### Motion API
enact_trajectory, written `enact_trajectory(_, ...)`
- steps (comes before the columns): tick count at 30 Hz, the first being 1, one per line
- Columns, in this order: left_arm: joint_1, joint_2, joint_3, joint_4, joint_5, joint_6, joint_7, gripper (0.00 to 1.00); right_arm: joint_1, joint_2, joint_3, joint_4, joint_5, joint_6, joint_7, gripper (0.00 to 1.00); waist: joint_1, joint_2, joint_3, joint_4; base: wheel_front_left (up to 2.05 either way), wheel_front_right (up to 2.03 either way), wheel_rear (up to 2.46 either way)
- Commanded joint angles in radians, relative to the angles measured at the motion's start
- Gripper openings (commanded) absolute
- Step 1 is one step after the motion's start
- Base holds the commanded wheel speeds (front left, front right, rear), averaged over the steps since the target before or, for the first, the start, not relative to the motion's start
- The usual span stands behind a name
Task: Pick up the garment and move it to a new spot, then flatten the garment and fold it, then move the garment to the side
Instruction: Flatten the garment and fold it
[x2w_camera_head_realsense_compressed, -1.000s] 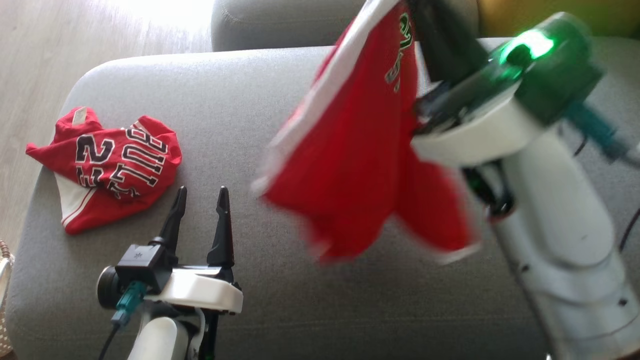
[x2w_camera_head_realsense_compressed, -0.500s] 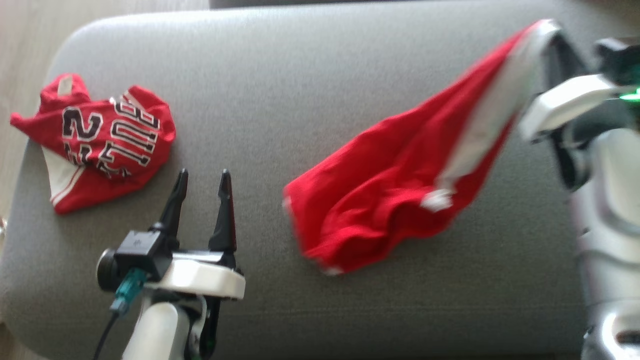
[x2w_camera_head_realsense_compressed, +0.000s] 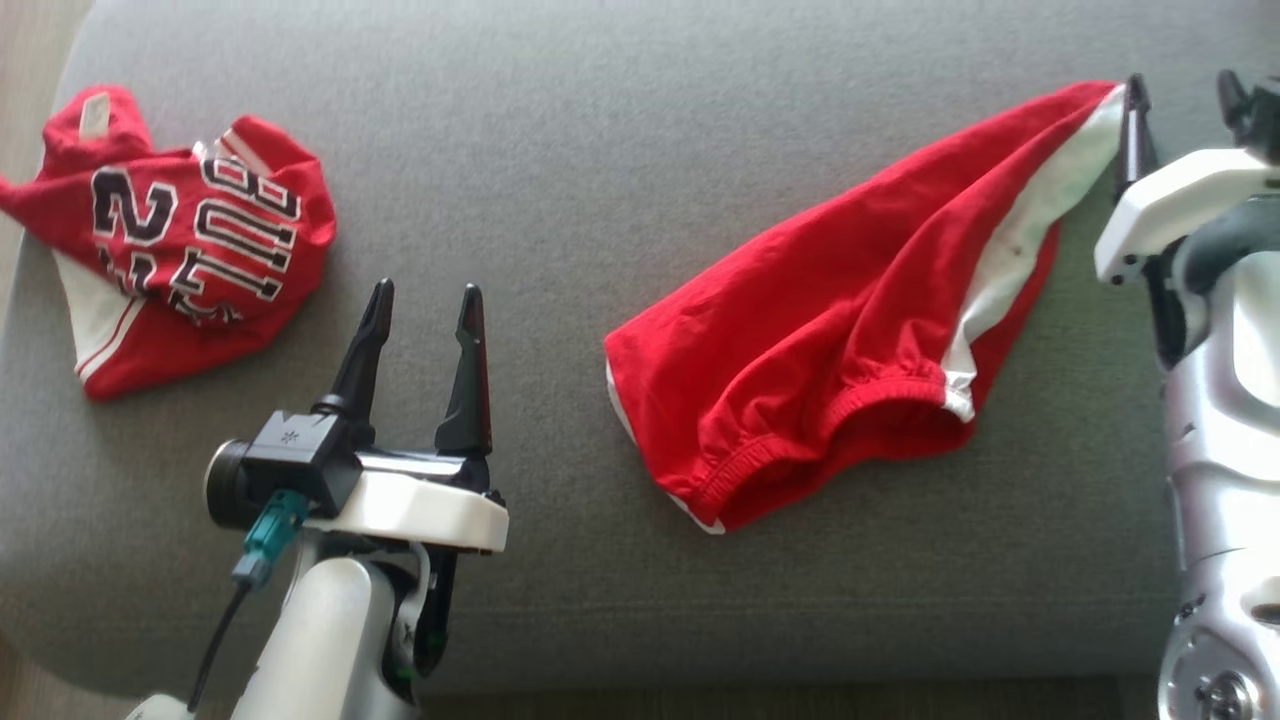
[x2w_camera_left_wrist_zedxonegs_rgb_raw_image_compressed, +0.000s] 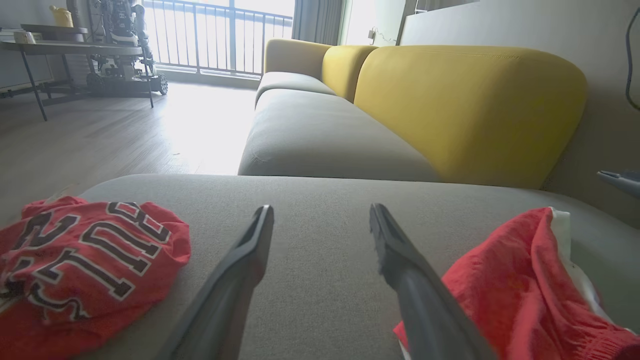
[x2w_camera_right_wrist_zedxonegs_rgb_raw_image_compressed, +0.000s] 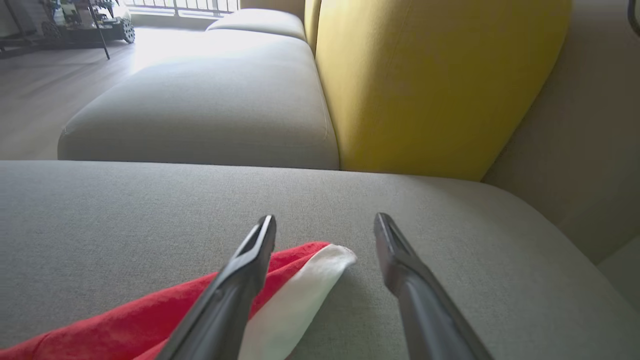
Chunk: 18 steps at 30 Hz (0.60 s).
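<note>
**Shorts Down, Flattening Ahead**

The red garment (x2w_camera_head_realsense_compressed: 830, 330) lies on the grey cushion (x2w_camera_head_realsense_compressed: 600, 150), right of centre. Its narrow white-striped end reaches the right gripper (x2w_camera_head_realsense_compressed: 1182, 90), whose fingers stand spread and hold nothing. The left gripper (x2w_camera_head_realsense_compressed: 425, 295) is also released, well apart from it. Flattening probably goes best with each claw taking an opposite edge and drawing outward, low over the cushion and clear of the lettered jersey (x2w_camera_head_realsense_compressed: 180, 240). The fabric is bunched lengthwise, with a gathered elastic hem and a white side panel.
</note>
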Motion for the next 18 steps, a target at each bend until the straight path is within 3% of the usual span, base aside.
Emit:
enact_trajectory(1, -0.031, 0.002, 0.021, -0.031, 0.005, 0.001, -0.005, 1.00, -0.033, 0.016, 0.025, -0.024, -0.004, 0.000, -0.033, 1.00, -0.0001, 0.0000, -0.029, -0.021, 0.00, 0.00, 0.00)
enact_trajectory(9, -0.009, 0.002, 0.028, -0.047, 0.010, -0.004, -0.005, 1.00, 0.072, 0.065, 0.173, -0.116, 0.126, 0.000, -0.119, 1.00, -0.0001, 0.0000, -0.129, -0.106, 0.00, 0.00, 0.00)
enact_trajectory(18, 0.035, 0.002, 0.047, -0.070, -0.036, 0.023, -0.005, 1.00, 0.430, 0.081, 0.307, -0.518, 0.378, 0.000, -0.129, 1.00, -0.0001, 0.0000, -0.207, -0.157, 0.00, 0.00, 0.00)
